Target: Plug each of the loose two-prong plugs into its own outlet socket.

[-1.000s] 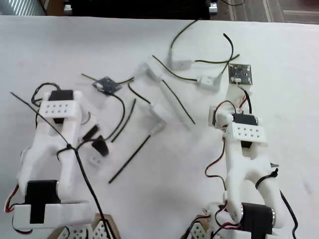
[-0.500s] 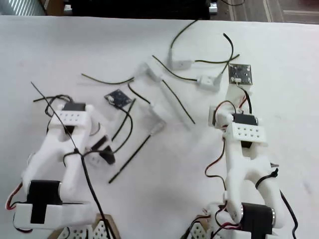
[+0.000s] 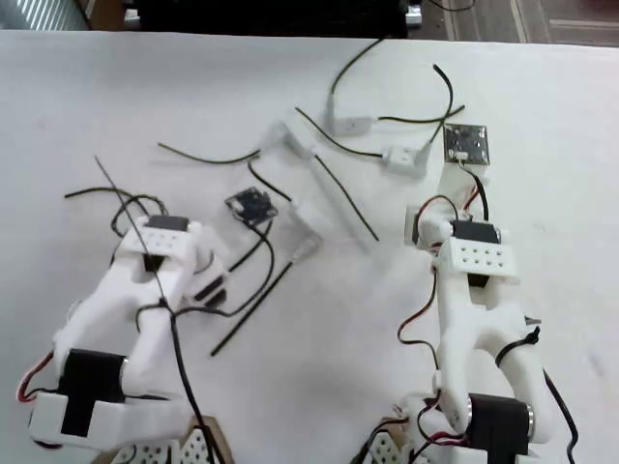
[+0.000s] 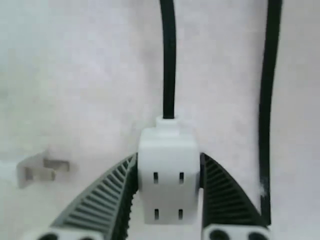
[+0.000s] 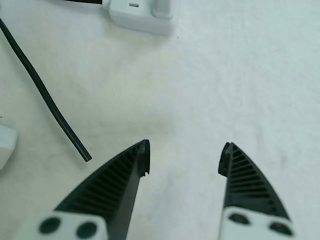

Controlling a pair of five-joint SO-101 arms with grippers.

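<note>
My left gripper (image 4: 168,159) is shut on a white outlet socket block (image 4: 169,175) with two pairs of slots facing the camera. Its black cord (image 4: 168,60) runs away across the table. In the high view this gripper (image 3: 208,285) sits left of centre, and the small dark board (image 3: 250,206) ahead of it is its wrist camera. A loose two-prong plug (image 4: 37,167) lies beside the socket. My right gripper (image 5: 185,152) hangs open over bare table, with a white plug (image 5: 140,15) beyond it. More white plugs (image 3: 401,158) (image 3: 350,124) (image 3: 290,138) lie at the back centre.
A second dark board (image 3: 466,143) is the right arm's wrist camera. Loose black wires (image 3: 253,309) cross the middle of the white table (image 3: 542,116); one cut wire end (image 5: 86,157) lies near my right gripper's finger. The table's far edge runs along the top.
My left arm has swung right toward the centre with the socket in its grip, dragging the cord rightward and nearer. The right arm has not moved.
</note>
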